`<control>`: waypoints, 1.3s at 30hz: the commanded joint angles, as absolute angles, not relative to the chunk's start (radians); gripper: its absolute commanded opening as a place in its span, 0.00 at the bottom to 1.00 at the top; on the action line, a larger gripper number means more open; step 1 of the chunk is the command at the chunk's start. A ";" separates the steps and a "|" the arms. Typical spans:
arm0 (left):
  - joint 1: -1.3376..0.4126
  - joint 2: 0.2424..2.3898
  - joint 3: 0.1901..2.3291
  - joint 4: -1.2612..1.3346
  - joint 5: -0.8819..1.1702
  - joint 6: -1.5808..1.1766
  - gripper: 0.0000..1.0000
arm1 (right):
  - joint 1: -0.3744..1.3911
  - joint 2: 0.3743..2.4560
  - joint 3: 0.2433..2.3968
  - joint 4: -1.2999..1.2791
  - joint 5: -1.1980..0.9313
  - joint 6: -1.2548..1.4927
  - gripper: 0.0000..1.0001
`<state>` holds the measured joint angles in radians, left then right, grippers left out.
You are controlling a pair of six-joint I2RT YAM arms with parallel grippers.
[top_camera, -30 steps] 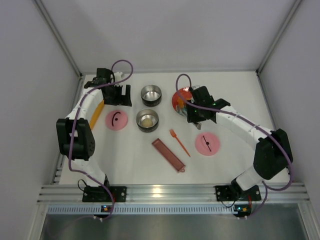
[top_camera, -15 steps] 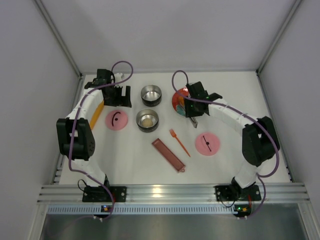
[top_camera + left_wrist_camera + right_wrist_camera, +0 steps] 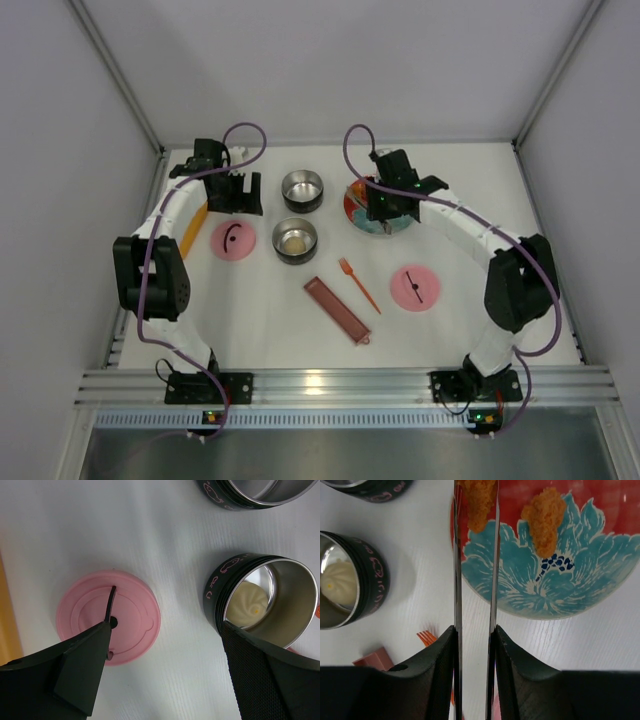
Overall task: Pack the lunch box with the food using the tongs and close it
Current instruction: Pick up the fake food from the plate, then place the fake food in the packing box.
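My right gripper (image 3: 475, 630) is shut on the silver tongs (image 3: 457, 580), whose two slim arms reach out over the red-and-blue plate (image 3: 580, 585). One orange-brown fried chunk (image 3: 477, 502) sits between the tong tips, and another chunk (image 3: 544, 517) lies beside it on the plate. Both lunch box tins stand uncovered: the near tin (image 3: 296, 240) holds a pale round ball (image 3: 250, 602), the far tin (image 3: 302, 188) looks bare inside. My left gripper (image 3: 165, 625) hangs open above the table between a pink lid (image 3: 107, 622) and the near tin. The other pink lid (image 3: 415, 288) lies to the right.
An orange plastic fork (image 3: 358, 284) and a long dark-red tray (image 3: 337, 310) lie in front of the tins. A flat orange bar (image 3: 194, 228) lies along the left edge, beside the left arm. White walls close in the table on three sides.
My right arm has swung back and left over the plate, bringing the tong tips round a fried chunk, and the tongs' arms have drawn closer together. The left arm has not moved.
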<state>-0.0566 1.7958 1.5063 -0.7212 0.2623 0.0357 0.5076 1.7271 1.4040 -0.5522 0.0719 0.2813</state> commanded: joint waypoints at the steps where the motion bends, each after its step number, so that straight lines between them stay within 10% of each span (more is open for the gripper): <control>1: -0.052 1.766 1.505 -0.680 0.245 0.029 0.96 | 0.518 1.643 1.519 -0.477 0.031 0.264 0.19; 18: -0.052 1.763 1.482 -0.675 0.212 0.032 0.96 | 0.652 2.011 1.936 -0.445 -0.114 0.258 0.18; 30: -0.043 1.767 1.474 -0.667 0.203 0.034 0.96 | 0.652 1.954 1.760 -0.411 -0.069 0.261 0.18; 39: -0.043 1.767 1.474 -0.669 0.199 0.038 0.97 | 0.650 1.982 1.773 -0.426 -0.054 0.256 0.39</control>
